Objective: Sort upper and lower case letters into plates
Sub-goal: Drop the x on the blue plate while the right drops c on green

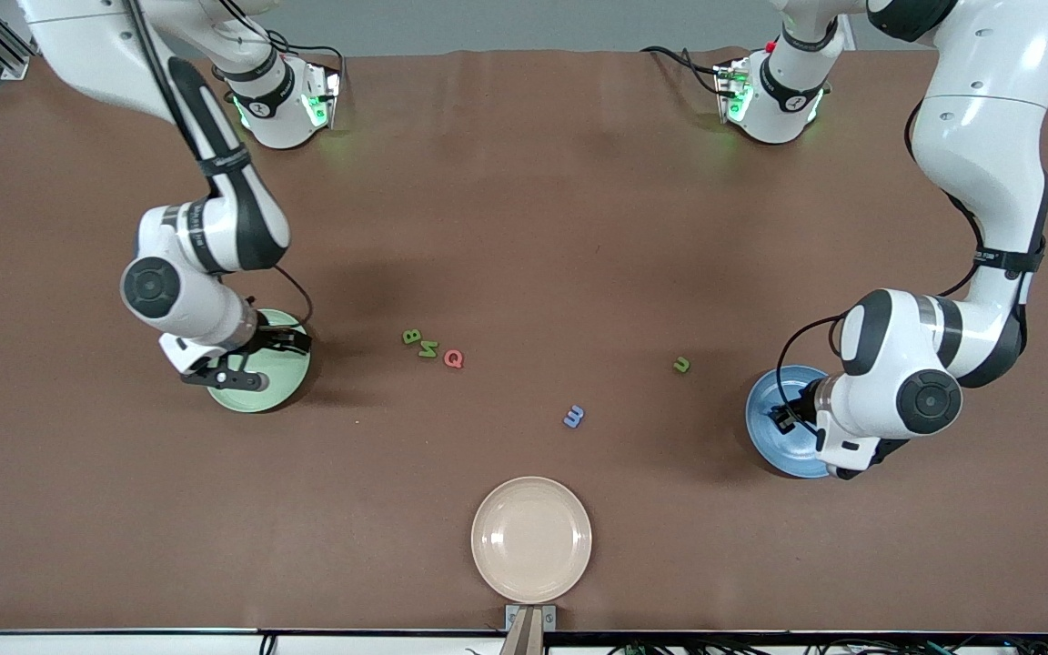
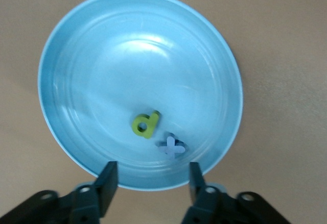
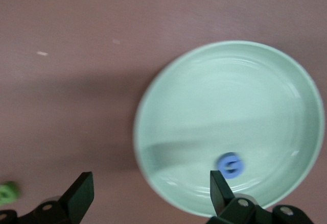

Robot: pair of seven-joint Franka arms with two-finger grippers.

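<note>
Left end effector (image 2: pixel 150 183) half open and empty over blue plate (image 2: pixel 92 55) holding green letter (image 2: pixel 145 123) and blue x (image 2: pixel 172 146), right end effector (image 3: pixel 148 193) wide over pale green plate (image 3: pixel 214 96) holding blue G (image 3: pixel 231 164), B (image 1: pixel 411 337), N (image 1: pixel 429 348), Q (image 1: pixel 454 358), m (image 1: pixel 574 417), u (image 1: pixel 682 365) on worktop (image 1: pixel 524 227) between the plates.

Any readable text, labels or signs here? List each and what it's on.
"B" – green letter on the table.
"N" – green letter beside it.
"Q" – pinkish-red letter.
"m" – blue letter.
"u" – green letter.
"d" – green letter in the blue plate.
"x" – blue letter beside it.
"G" – blue letter in the green plate, blurred.
Arm band lettering: too small to read.
</note>
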